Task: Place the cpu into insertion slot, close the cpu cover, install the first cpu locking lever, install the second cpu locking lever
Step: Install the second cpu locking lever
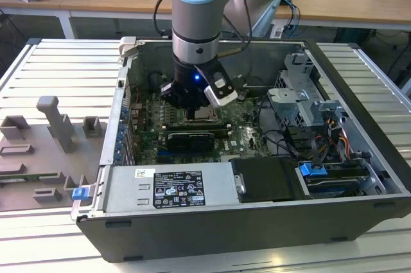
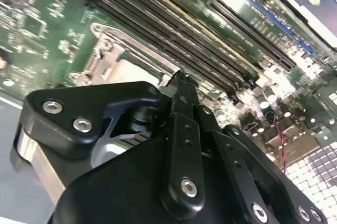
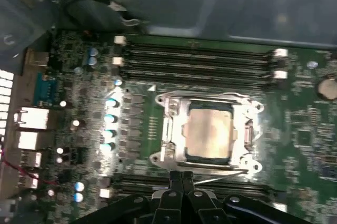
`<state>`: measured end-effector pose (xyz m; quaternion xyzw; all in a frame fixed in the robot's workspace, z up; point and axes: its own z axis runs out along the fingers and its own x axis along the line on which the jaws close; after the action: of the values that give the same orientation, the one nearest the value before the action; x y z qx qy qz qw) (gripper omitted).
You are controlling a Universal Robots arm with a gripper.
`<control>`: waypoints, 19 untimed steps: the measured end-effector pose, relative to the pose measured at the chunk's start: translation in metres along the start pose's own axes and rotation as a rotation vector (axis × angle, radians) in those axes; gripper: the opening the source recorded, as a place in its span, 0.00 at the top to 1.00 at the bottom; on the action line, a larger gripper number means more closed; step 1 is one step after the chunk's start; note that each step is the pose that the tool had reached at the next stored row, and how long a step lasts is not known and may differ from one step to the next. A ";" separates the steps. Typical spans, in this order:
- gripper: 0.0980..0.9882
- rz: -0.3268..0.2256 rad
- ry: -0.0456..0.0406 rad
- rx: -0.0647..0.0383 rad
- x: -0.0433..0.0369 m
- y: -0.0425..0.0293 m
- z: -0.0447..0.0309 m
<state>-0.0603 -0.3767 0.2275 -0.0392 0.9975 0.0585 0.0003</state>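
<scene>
Nearest the first wrist view's camera, the black two-finger gripper (image 3: pixel 181 177) has its fingertips pressed together with nothing between them, just beside the socket's edge at 6 o'clock. Beyond it, the pale silver-grey square cpu (image 3: pixel 209 133) sits in the metal-rimmed square insertion slot (image 3: pixel 164 140), with the thin silvery cpu cover frame (image 3: pixel 208 97) lying flat around it. Past the socket at 12 o'clock run long black memory slots (image 3: pixel 200 60) on the green circuit board (image 3: pixel 300 129). From the exterior view, the grey arm (image 1: pixel 198 22) reaches down into the open dark computer case (image 1: pixel 359 74), gripper (image 1: pixel 192 114) over the board's centre.
</scene>
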 end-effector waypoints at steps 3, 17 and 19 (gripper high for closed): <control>0.99 -0.001 -0.0002 -0.006 0.0015 -0.0010 0.0059; 0.99 -0.001 -0.0084 -0.106 0.0106 -0.0226 0.0086; 0.99 -0.001 -0.0086 -0.111 0.0140 -0.0230 0.0140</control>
<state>-0.0725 -0.3990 0.2108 -0.0394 0.9927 0.1139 0.0025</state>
